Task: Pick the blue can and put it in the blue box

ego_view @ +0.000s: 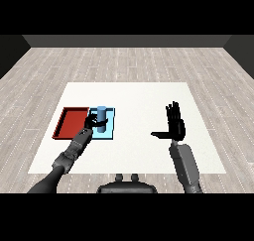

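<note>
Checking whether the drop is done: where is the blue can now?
In the head view, left side: the blue can stands upright in the blue tray, beside the red tray, with the left hand curled round it.

The light is even and soft, with no clear direction. The white surface (149, 98) looks bright, without glare. The wooden floor (49, 66) is paler grey, and the back wall (124, 40) is dark. Almost no shadows are visible.

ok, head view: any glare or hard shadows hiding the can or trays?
Head view: flat, even light, no glare on the white table, no hard shadows. Blue can reads clearly upright over the light blue tray; the left robot hand covers part of it. Red tray unobscured.
</note>
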You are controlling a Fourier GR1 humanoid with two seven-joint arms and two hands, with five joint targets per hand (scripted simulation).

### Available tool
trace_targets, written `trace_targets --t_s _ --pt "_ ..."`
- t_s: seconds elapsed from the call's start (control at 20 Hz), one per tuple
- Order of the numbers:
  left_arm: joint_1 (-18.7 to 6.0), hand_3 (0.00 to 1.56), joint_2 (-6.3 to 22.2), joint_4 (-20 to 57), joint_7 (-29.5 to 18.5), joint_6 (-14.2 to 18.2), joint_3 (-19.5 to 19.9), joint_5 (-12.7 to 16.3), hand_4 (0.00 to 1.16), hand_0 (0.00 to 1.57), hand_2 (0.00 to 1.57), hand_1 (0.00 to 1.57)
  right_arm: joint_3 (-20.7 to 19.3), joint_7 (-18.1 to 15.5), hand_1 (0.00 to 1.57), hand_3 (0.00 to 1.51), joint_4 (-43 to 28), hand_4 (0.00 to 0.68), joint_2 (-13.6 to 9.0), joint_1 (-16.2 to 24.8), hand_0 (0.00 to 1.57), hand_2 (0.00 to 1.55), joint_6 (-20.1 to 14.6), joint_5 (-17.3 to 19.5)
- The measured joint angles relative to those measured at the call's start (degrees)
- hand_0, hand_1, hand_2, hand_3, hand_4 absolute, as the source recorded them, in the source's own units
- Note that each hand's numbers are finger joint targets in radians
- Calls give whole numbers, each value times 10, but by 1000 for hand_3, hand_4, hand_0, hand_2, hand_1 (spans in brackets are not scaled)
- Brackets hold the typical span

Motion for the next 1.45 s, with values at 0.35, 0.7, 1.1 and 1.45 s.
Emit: trace_targets --t_s 0.35,0.7,1.1,1.45 --pt "-21 0 -5 51 40 -8 18 3 0 0 0 0 -17 10 0 0 -10 0 -5 -5 0 0 14 -20" --pt "-23 0 -4 54 42 44 20 -7 0 0 0 0 -14 6 0 0 -17 0 -1 -2 0 0 19 -9" --pt "-19 0 -2 -80 -124 31 76 43 0 0 0 0 -14 7 0 0 -21 0 -8 -6 0 0 21 3" --pt "30 0 -27 -232 -236 -149 61 72 0 0 0 0 -2 3 0 0 -9 0 -23 27 0 0 47 12"
